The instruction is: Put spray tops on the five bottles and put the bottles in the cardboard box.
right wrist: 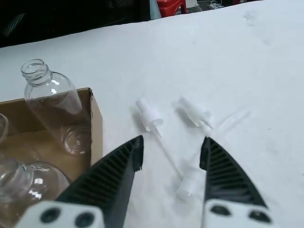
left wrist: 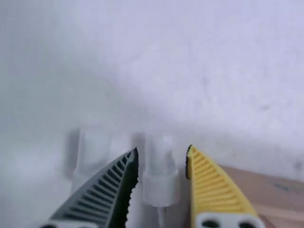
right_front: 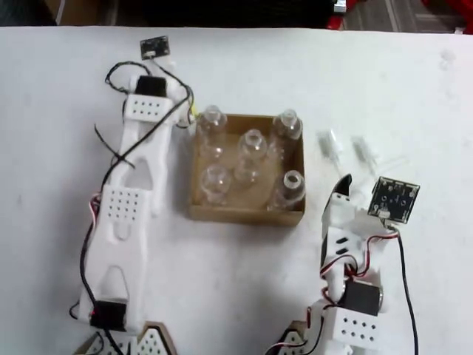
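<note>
The cardboard box point(right_front: 247, 213) holds several clear bottles, such as one at its far left corner point(right_front: 212, 122) and one near its right wall point(right_front: 288, 188). My left gripper point(right_front: 190, 118) sits just outside that far left corner. It is open around a white spray top point(left wrist: 161, 175), which stands between the grey and yellow fingers. My right gripper point(right wrist: 171, 152) is open over the table to the right of the box. Two loose spray tops point(right wrist: 149, 114) point(right wrist: 194, 114) lie just beyond its fingertips. An open-necked bottle point(right wrist: 52, 104) leans inside the box wall point(right wrist: 95, 133).
A small clear cap point(right wrist: 187, 184) lies on the table between the right fingers. The loose spray tops point(right_front: 329, 144) point(right_front: 362, 151) lie right of the box. Cables run along the left arm point(right_front: 133, 185). White tabletop stretches away to the far right.
</note>
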`<action>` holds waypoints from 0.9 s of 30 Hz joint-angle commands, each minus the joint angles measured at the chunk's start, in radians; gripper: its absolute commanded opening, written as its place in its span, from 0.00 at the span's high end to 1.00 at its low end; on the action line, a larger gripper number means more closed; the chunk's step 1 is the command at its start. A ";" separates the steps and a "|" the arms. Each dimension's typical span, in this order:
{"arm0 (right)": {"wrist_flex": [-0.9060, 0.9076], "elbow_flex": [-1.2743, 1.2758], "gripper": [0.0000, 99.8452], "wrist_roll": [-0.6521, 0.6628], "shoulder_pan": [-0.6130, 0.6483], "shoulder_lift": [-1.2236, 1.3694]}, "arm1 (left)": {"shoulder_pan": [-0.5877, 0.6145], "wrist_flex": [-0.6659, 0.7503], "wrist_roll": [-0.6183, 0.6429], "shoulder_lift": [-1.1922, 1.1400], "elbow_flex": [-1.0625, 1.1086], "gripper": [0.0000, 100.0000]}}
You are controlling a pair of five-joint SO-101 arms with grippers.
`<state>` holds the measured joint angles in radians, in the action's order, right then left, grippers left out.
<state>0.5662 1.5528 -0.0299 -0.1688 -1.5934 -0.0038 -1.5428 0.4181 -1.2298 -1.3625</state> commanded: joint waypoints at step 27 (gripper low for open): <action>-0.027 -0.003 0.82 0.002 -0.010 -0.004 | -0.005 -0.245 0.008 0.306 -0.305 0.98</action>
<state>0.5662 1.5528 -0.0299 -0.1688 -1.5934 -0.0054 -1.7760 0.4196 -1.1285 -1.6280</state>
